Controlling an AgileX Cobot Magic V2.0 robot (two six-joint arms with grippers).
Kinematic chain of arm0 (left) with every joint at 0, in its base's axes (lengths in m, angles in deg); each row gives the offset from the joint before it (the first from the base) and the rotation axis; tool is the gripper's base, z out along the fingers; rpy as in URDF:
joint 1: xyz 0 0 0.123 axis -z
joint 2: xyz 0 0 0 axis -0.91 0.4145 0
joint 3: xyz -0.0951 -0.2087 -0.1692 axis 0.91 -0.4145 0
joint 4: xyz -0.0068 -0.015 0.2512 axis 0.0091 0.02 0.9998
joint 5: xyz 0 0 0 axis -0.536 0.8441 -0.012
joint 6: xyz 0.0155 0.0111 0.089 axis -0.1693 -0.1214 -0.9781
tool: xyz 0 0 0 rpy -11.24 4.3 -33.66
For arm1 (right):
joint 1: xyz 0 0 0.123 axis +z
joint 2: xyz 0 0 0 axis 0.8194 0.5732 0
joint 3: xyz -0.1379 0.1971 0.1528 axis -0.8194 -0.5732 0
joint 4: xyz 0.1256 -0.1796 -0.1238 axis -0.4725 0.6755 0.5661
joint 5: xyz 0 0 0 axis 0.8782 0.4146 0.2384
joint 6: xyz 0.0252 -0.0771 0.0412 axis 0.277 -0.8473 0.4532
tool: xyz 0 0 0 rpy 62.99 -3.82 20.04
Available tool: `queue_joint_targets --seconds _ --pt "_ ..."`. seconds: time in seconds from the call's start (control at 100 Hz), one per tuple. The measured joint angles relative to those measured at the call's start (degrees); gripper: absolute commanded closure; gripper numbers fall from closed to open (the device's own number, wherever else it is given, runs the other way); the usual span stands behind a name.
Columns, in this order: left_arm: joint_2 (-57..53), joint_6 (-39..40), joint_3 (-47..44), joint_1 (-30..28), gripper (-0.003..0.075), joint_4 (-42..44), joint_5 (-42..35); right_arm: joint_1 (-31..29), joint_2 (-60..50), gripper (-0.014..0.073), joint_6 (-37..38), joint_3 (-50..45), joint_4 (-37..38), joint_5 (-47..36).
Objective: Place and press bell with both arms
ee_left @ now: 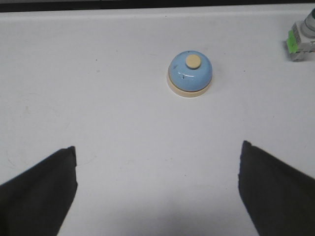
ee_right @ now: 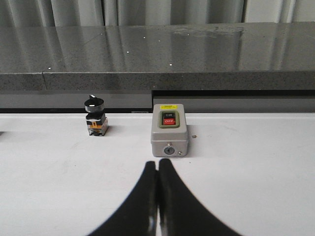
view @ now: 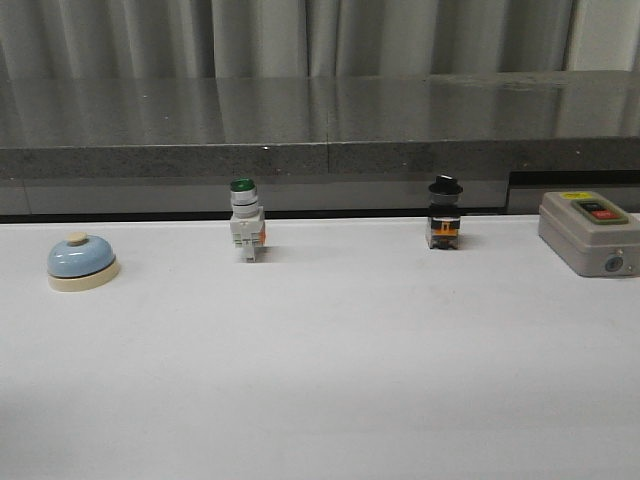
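The light-blue bell (view: pixel 81 261) with a cream base and cream button stands on the white table at the far left. It also shows in the left wrist view (ee_left: pixel 190 73), ahead of my left gripper (ee_left: pixel 157 157), which is wide open and empty, with the bell apart from its fingers. My right gripper (ee_right: pixel 157 167) is shut with nothing between its fingers and points at the grey box. Neither arm shows in the front view.
A green-capped white push-button switch (view: pixel 245 220) stands at the back, left of middle, and shows in the left wrist view (ee_left: pixel 302 33). A black-knobbed switch (view: pixel 444 214) stands right of middle. A grey box (view: pixel 588 233) with red and black buttons sits at the far right. A grey ledge (view: pixel 320 120) runs behind the table.
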Motion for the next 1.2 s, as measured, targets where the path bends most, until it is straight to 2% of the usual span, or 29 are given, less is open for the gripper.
queue_joint_targets --seconds 0.28,0.63,0.92,1.2 --pt "3.34 0.0 4.6 1.34 0.0059 -2.05 0.13 0.0 0.0 0.0654 0.0 0.0 0.0 0.0" --pt "22.66 -0.11 20.96 8.73 0.0059 -0.19 0.37 0.0 0.0 0.0654 0.0 0.0 0.0 0.0" --pt "37.55 -0.11 31.34 8.97 0.0059 2.7 1.52 0.0 0.0 0.0654 0.0 0.0 0.0 0.0" --pt "46.63 -0.11 33.95 8.97 0.0059 3.53 1.39 0.0 0.0 0.0654 0.0 0.0 0.0 0.0"
